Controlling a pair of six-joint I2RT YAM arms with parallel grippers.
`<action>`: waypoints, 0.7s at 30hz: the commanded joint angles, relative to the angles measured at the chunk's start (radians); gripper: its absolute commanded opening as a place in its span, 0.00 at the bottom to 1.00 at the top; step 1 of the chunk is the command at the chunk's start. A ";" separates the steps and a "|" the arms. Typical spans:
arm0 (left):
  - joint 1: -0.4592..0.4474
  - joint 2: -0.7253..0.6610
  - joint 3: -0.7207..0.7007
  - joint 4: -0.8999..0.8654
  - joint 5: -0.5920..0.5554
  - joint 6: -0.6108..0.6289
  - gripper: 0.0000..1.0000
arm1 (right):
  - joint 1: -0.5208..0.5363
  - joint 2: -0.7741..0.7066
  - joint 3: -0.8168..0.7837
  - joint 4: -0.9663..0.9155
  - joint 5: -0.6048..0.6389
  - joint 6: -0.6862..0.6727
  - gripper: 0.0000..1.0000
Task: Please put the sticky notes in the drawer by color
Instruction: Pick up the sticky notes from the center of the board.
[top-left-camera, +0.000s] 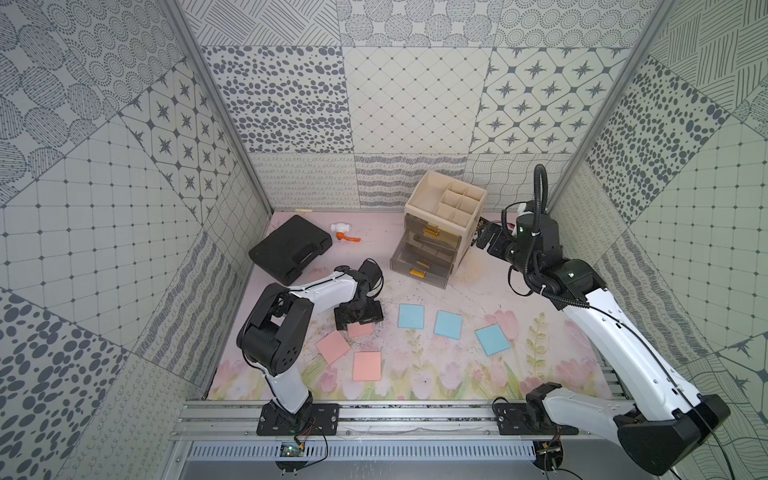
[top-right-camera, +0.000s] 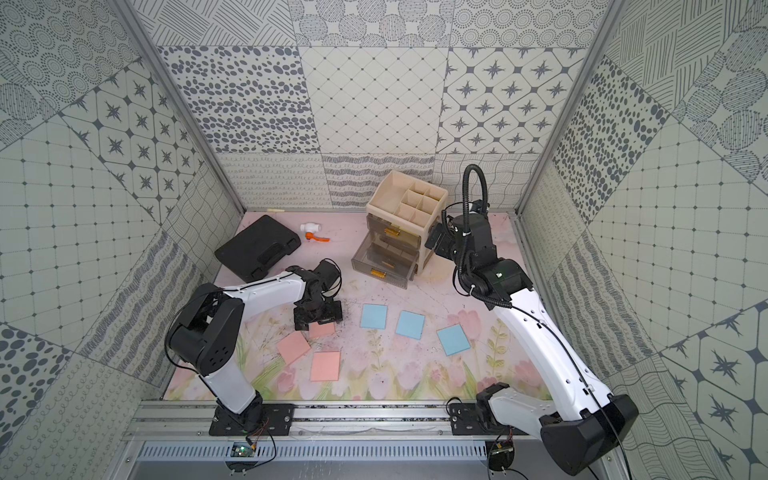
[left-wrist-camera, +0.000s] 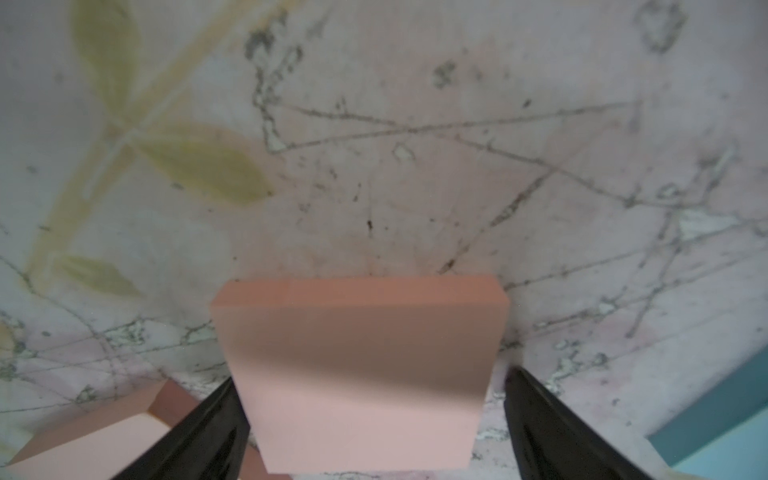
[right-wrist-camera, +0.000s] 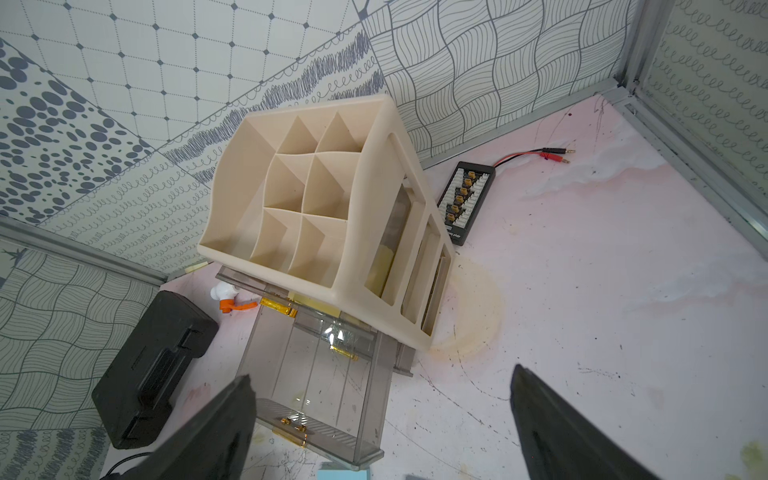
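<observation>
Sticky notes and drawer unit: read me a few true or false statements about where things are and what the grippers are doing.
1. Three blue sticky notes lie on the mat. True.
2. The left gripper holds a blue note in the air. False: it is open, straddling a pink sticky note that lies on the mat.
3. The bottom drawer of the organizer is pulled out. True.
4. The right gripper is shut on a yellow note. False: it is open and empty, beside the organizer.
5. In both top views the black case lies left of the organizer. True.
</observation>
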 joint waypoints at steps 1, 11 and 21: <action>0.003 0.033 -0.029 0.046 0.013 -0.007 0.92 | 0.006 -0.030 -0.017 0.048 0.011 -0.015 0.99; 0.004 -0.013 -0.068 0.042 0.004 -0.017 0.72 | 0.006 -0.023 -0.025 0.065 0.001 0.004 0.99; 0.004 -0.100 -0.030 -0.030 -0.014 -0.014 0.72 | 0.006 -0.032 -0.039 0.068 0.007 0.015 0.99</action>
